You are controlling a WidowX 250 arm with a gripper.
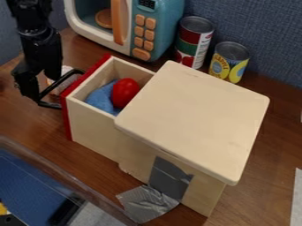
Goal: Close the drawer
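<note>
camera view: labelled cans beyond the open drawer, end effector beside it, grip i cannot tell.

Drawer extends left from cabinet; cloth and toy inside. Microwave behind drawer. Two cans behind cabinet, right of microwave.
</note>
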